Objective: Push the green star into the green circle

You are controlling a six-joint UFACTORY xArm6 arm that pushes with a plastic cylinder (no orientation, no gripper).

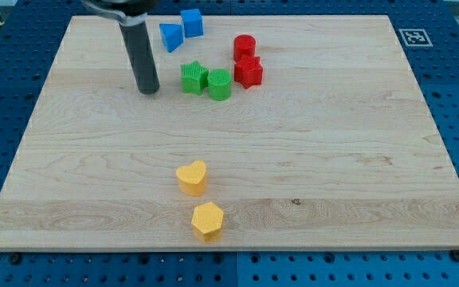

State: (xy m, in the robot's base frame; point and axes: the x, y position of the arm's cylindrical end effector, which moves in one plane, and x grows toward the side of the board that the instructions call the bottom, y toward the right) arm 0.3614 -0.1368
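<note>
The green star (194, 76) sits on the wooden board in the upper middle. The green circle (220, 84) stands right beside it on its right, touching or nearly touching it. My tip (147, 90) is on the board to the left of the green star, with a gap of bare wood between them. The dark rod rises from it toward the view's top.
A red star (248, 71) sits just right of the green circle, with a red cylinder (245, 46) above it. Two blue blocks (171, 37) (192, 22) lie near the top edge. A yellow heart (191, 177) and a yellow hexagon (207, 220) lie near the bottom.
</note>
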